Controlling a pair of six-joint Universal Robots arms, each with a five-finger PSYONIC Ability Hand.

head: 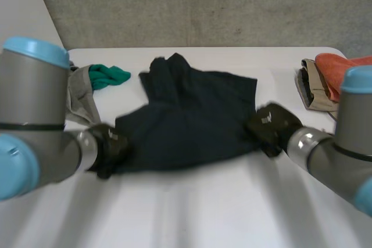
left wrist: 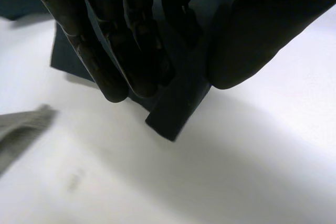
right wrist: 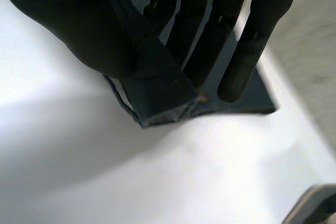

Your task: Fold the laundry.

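The dark cloth [head: 192,120] lies between the left robot hand [head: 109,148] and the right robot hand [head: 270,126]. On the near side of both, the tabletop [head: 192,213] is bare, with wide room to pass. Just past the left robot hand sit a grey cloth [head: 80,94] and a green cloth [head: 108,76]. Past the right robot hand, out to its side, sits a pile of clothes [head: 317,85], with bare tabletop between.

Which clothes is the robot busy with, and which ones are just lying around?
In the job:
dark navy cloth garment, spread on the white table
left hand, pinching one near corner
right hand, pinching the other near corner

Just lying about:
crumpled green cloth
grey garment
orange cloth on a folded beige garment
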